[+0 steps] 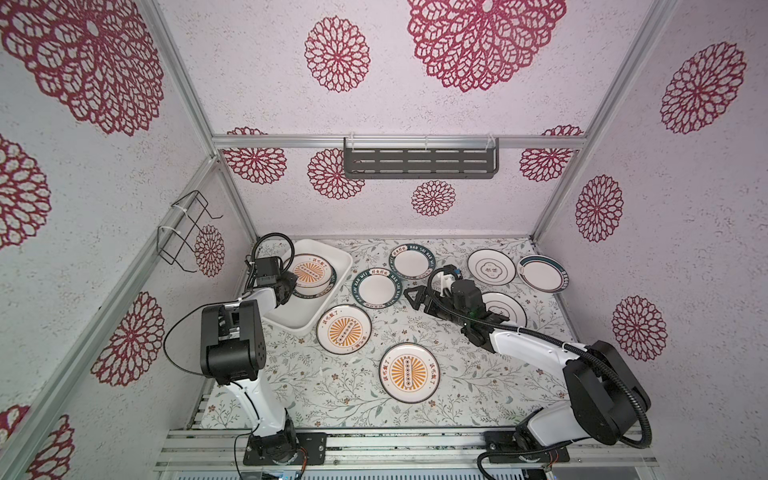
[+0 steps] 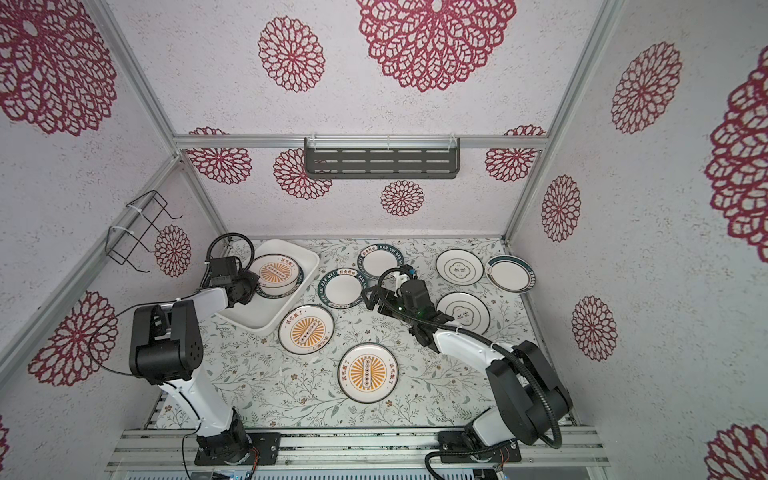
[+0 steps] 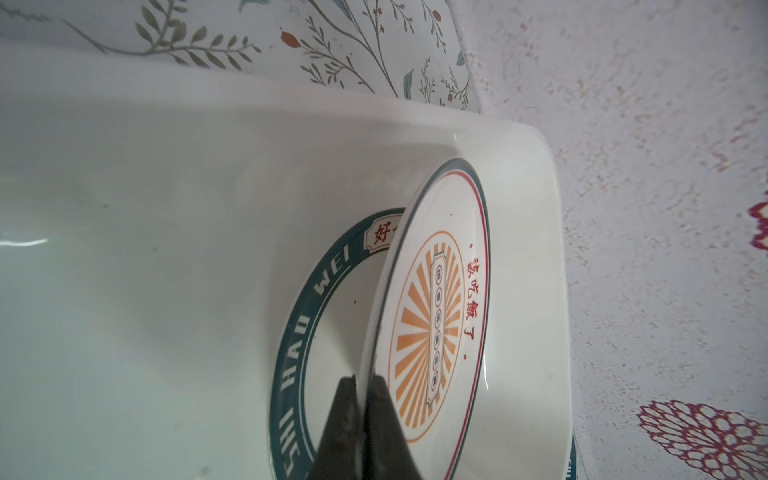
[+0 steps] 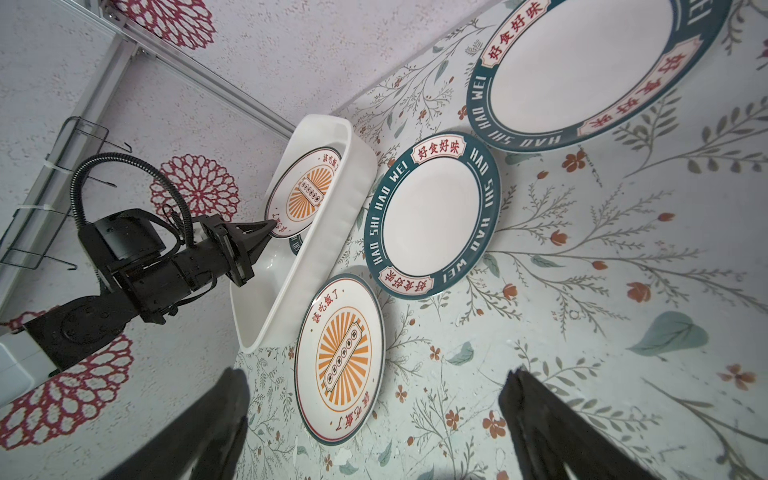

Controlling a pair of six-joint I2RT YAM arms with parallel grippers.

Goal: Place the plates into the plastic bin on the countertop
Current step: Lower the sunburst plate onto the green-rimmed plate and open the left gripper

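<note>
The white plastic bin [image 1: 291, 320] stands at the back left of the countertop [image 1: 457, 374]. My left gripper [image 3: 365, 380] is shut on the rim of a sunburst plate [image 3: 432, 316], held tilted inside the bin over a teal-rimmed plate [image 3: 307, 316] lying on its floor. My right gripper [image 1: 409, 297] hovers open and empty near the middle, beside a teal-rimmed plate [image 1: 377, 291]. In the right wrist view a sunburst plate [image 4: 338, 357] lies below its wide-apart fingers [image 4: 536, 399]. Several more plates lie spread over the countertop in both top views.
A dark slotted shelf [image 1: 420, 163] hangs on the back wall and a black wire rack [image 1: 187, 232] on the left wall. A thin-ringed plate [image 1: 505, 309] lies partly under the right arm. Another plate [image 1: 544, 273] sits near the right wall.
</note>
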